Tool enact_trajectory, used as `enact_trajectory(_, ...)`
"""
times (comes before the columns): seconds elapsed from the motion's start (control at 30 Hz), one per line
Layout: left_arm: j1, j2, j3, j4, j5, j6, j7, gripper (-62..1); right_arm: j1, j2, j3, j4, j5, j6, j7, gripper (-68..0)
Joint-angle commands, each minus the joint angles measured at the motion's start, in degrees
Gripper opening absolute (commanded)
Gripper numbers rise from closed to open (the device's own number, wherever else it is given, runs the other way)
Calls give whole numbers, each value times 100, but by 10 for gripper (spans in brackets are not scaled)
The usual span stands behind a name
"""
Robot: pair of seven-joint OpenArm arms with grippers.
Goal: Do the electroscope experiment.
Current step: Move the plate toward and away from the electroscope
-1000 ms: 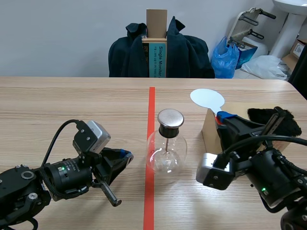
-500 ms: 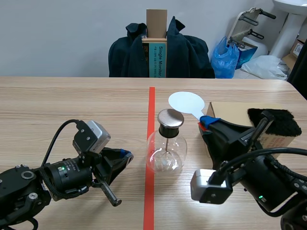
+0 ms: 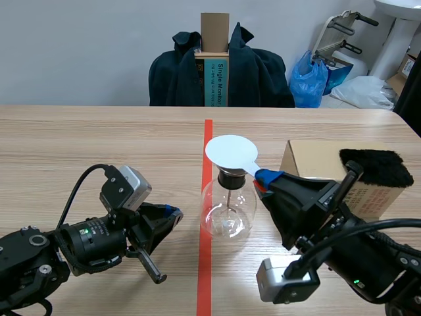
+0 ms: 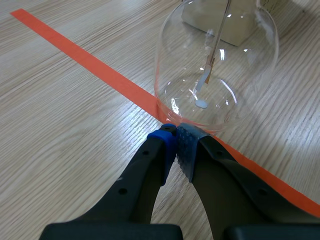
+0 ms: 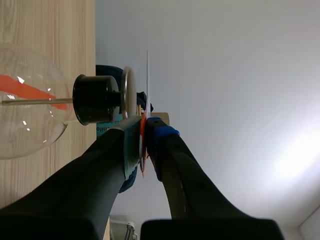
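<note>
1. The electroscope (image 3: 227, 210) is a clear round glass flask with a black stopper, metal cap and thin inner rod. It stands mid-frame on the surface (image 3: 99, 145).
2. The right pincer (image 3: 266, 178) pinches the white disc (image 3: 230, 153) by its handle, just above the cap.
3. The left pincer (image 3: 170, 214) is pressed together on nothing, at the flask's base.

Table (image 3: 99, 138): light wood grain, filling the lower two thirds of the frame | orange-red tape line (image 3: 208, 138) running up the centre | glass flask (image 3: 227, 214) standing upright at centre, base just right of the tape | cardboard box (image 3: 316, 161) right of centre, near the flask
</note>
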Motion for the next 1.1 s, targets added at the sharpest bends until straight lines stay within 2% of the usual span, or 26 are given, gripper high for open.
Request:
enact_trajectory(0.0,-48,2,-37,105,-39,11,-81,-587,52,33,37,105,61,-42,74,-667)
enact_trajectory(0.43,-48,2,-37,105,-39,11,-81,-587,52,33,37,105,-92,-44,251,-667)
enact_trajectory(0.6,-48,2,-37,105,-39,11,-79,-587,52,33,48,105,-330,-50,219,-667)
enact_trajectory(0.8,-48,2,-37,105,-39,11,-79,-587,68,33,48,105,-452,-96,-52,-667)
enact_trajectory(1.07,-48,2,-37,105,-39,11,-79,-587,81,33,48,105,-450,-177,-894,-667)
